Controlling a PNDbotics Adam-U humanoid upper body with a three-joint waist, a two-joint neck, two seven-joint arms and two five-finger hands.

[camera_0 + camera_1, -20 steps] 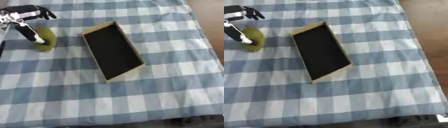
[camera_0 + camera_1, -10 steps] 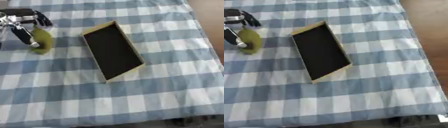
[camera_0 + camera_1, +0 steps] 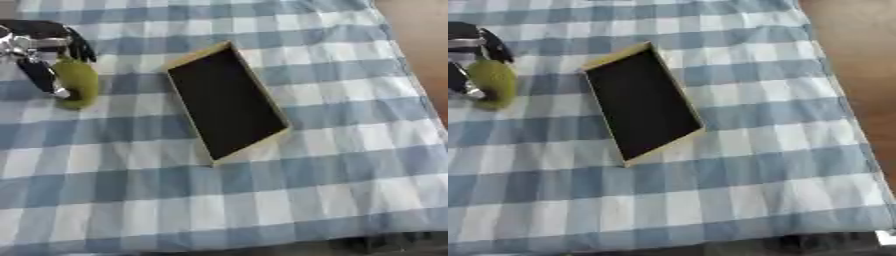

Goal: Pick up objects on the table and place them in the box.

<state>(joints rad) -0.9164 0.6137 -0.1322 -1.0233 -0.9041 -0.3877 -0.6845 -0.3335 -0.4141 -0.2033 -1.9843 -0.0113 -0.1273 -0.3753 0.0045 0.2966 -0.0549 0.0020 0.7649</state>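
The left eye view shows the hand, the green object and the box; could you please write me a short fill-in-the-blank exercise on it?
1. The left hand is at the ___ object.
2. The box has a ___ inside.
3. The checked tablecloth is white and ___.

Missing words: green; black; blue

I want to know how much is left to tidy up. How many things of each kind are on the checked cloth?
Green rounded object, under the left hand: 1
Box, dark inside with pale rim, nothing in it: 1
Total: 2 things on the blue and white checked cloth
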